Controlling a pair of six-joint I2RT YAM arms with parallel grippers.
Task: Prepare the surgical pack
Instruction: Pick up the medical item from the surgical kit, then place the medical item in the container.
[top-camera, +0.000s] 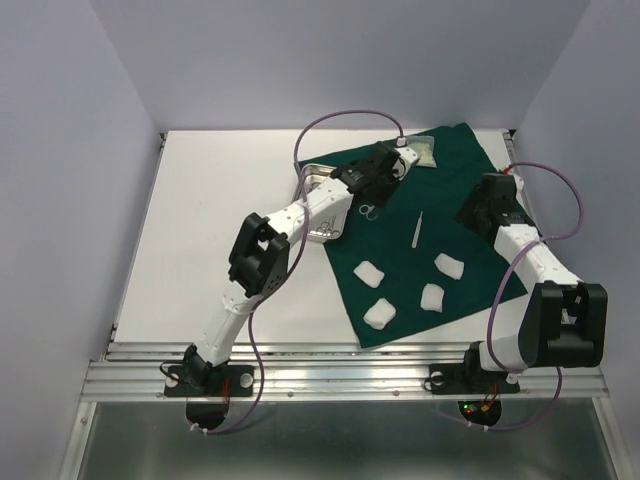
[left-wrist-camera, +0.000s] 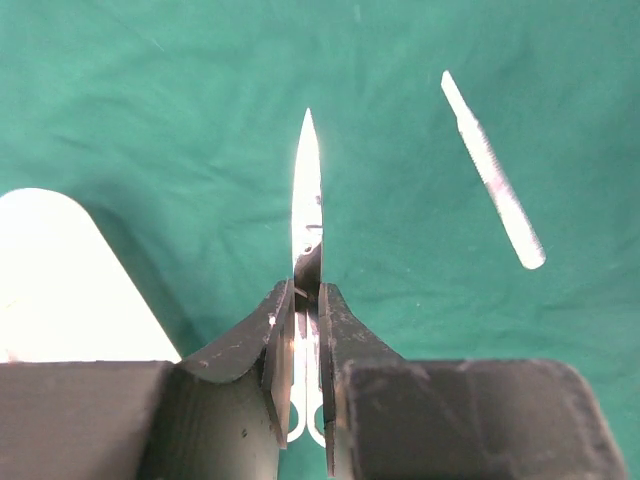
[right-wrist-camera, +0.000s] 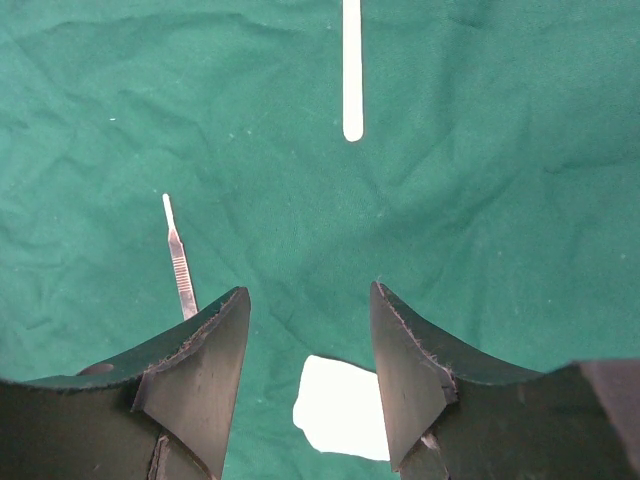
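Observation:
The dark green drape (top-camera: 440, 215) lies spread at the right of the table. My left gripper (top-camera: 372, 200) (left-wrist-camera: 308, 290) is shut on the steel scissors (top-camera: 370, 210) (left-wrist-camera: 307, 190). Their tip points away over the drape and their rings sit between my fingers. The steel tray (top-camera: 312, 172) sits at the drape's left edge, partly under my left arm. Four white gauze pads (top-camera: 368, 272) lie on the near part of the drape. The pale packet (top-camera: 425, 150) lies at the far edge. My right gripper (top-camera: 472, 215) (right-wrist-camera: 308, 295) is open and empty above one gauze pad (right-wrist-camera: 345, 405).
A slim ribbed steel tool (top-camera: 416, 228) (left-wrist-camera: 492, 170) (right-wrist-camera: 180, 262) lies in the middle of the drape. A pale straight bar (right-wrist-camera: 352, 70) shows at the top of the right wrist view. White table (top-camera: 220, 220) lies left of the drape. Walls close in three sides.

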